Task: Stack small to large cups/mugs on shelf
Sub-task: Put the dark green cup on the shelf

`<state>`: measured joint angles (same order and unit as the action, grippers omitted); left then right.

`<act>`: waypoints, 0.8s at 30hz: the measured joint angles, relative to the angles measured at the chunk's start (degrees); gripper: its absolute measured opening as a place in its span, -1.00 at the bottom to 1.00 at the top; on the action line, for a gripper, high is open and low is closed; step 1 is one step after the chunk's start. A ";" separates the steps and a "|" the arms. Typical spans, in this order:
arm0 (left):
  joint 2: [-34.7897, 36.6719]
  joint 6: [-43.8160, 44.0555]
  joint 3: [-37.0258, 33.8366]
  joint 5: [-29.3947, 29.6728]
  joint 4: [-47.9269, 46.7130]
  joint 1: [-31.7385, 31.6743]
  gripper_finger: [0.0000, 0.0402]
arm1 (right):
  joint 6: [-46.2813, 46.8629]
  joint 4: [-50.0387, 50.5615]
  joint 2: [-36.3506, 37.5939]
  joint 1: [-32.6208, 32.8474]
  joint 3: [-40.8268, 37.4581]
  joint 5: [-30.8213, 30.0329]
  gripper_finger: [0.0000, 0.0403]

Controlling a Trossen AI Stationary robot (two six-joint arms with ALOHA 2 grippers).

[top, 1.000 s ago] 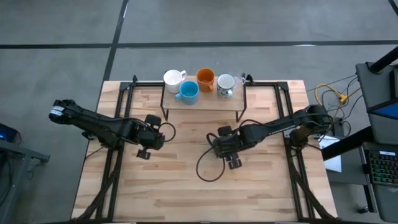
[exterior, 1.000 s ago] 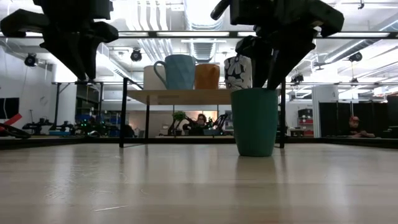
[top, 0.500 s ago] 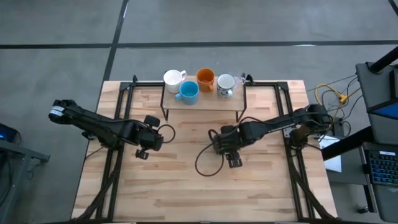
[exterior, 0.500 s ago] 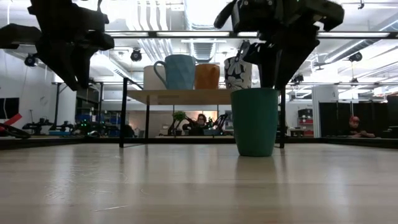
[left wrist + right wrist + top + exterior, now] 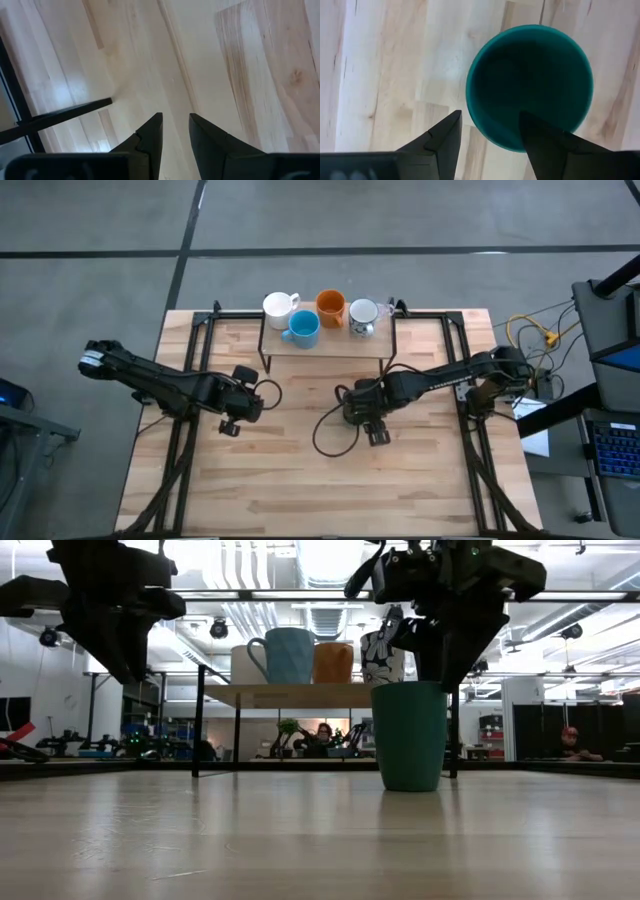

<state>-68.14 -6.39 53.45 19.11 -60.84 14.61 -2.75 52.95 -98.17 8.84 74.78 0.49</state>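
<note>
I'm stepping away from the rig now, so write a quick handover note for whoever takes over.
Right tool: open, straddling the rim of the dark teal-green cup, which stands upright on the table in front of the shelf; not gripped yet.
Left tool: empty, fingers nearly together, above bare table on the left.
Done: white mug, light blue mug, orange mug and patterned mug sit on the shelf.
Left: grasp the teal cup and place it on the shelf.

The whole table [image 5: 300, 480] is seen from straight overhead in the high view. It is seen level from its surface in the low view, facing the shelf [image 5: 300, 695] and room. Bare wood is seen close, looking down, from the left wrist; the green cup [image 5: 530, 85], shared with the low view [image 5: 410, 735], from the right.
</note>
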 joint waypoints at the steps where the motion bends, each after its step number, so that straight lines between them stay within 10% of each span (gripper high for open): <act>1: 0.00 0.00 0.00 0.00 -0.02 0.00 -0.60 | -0.27 -0.02 0.00 -0.02 -0.02 0.10 -0.07; 24: 0.00 -0.02 0.02 -0.02 0.18 -0.02 -0.60 | -6.82 0.93 -5.19 -1.18 -0.13 1.77 -0.75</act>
<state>-68.14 -6.42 53.47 19.09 -60.66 14.59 -9.57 53.88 -103.36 7.66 74.65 2.26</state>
